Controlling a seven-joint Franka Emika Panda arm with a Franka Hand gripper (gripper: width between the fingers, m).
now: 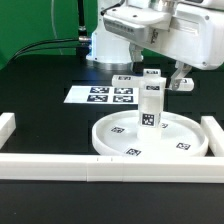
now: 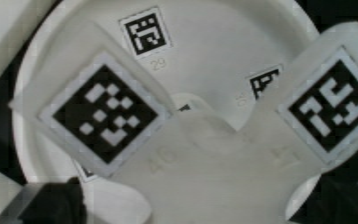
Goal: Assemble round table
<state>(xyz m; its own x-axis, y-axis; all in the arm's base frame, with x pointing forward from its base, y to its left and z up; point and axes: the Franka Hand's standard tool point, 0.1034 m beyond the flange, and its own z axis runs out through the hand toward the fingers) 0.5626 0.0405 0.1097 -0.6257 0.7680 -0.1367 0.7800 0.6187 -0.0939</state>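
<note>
On the black table (image 1: 40,110), leg (image 1: 150,108) stands in disc (image 1: 115,135); claw (image 1: 172,82) grip unclear; wrist shows tags.

The large rimmed round white plastic disc (image 1: 150,142) looks smooth with a soft, matt sheen; its black-and-white square tags (image 1: 183,146) read as flat printed paper labels, matt; the short white plastic cylinder leg (image 1: 150,108) standing on it has the same smooth, dull finish, tagged likewise; in the wrist view the disc (image 2: 211,160) shows a faintly satin surface; the thin flat white marker board (image 1: 108,95) looks like matt printed sheet; the long white border bars (image 1: 60,166) appear smooth and matt; the black table (image 1: 40,110) is dark and non-glossy; the glossy white shell of the gripper (image 1: 168,82) catches light.
</note>
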